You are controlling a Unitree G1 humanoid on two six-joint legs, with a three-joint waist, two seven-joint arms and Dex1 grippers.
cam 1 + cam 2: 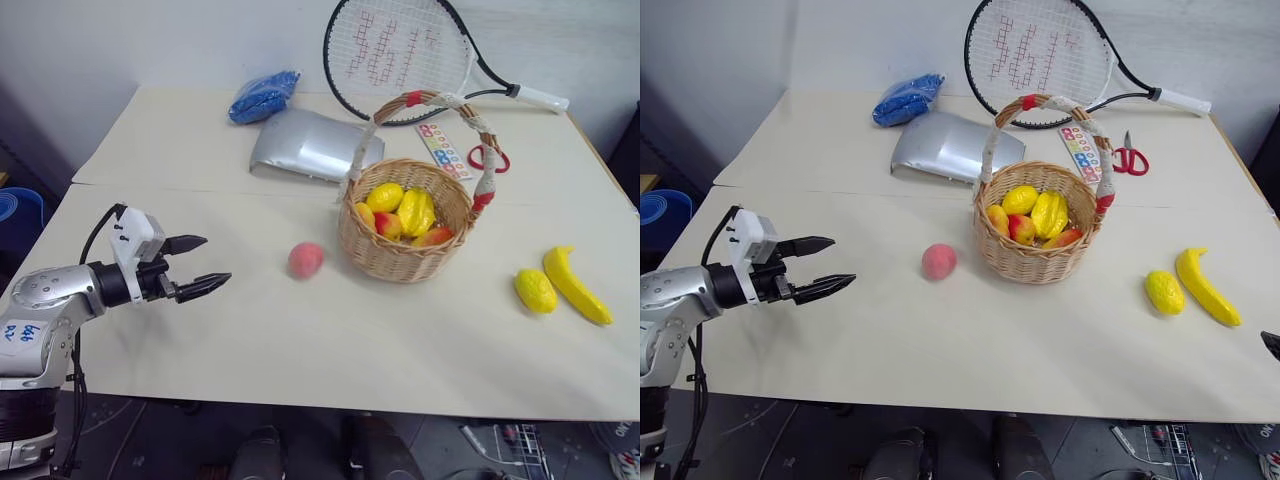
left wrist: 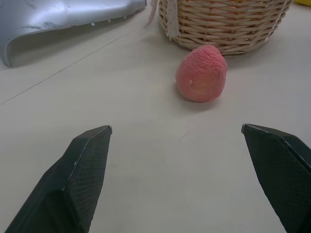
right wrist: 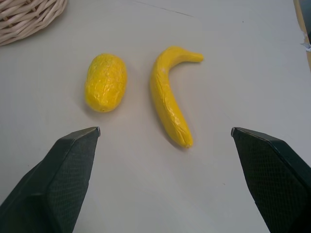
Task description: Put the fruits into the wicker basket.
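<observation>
The wicker basket (image 1: 405, 250) stands mid-table with an arched handle (image 1: 440, 100) and holds several yellow and red fruits (image 1: 412, 212). A pink-red peach (image 1: 305, 260) lies on the table just left of the basket. A bumpy yellow lemon (image 1: 536, 290) and a banana (image 1: 575, 285) lie to its right. My left gripper (image 1: 205, 264) hovers open and empty at the table's left, pointing toward the peach (image 2: 201, 74). My right gripper (image 3: 165, 133) is open and empty, with the lemon (image 3: 106, 82) and banana (image 3: 169, 94) lying ahead of its fingers.
At the table's back lie a tennis racket (image 1: 400, 55), a blue bag (image 1: 263, 95), a curved silver panel (image 1: 310, 147), a coloured card (image 1: 443, 150) and red scissors (image 1: 1129, 159). Bare tabletop runs along the front edge.
</observation>
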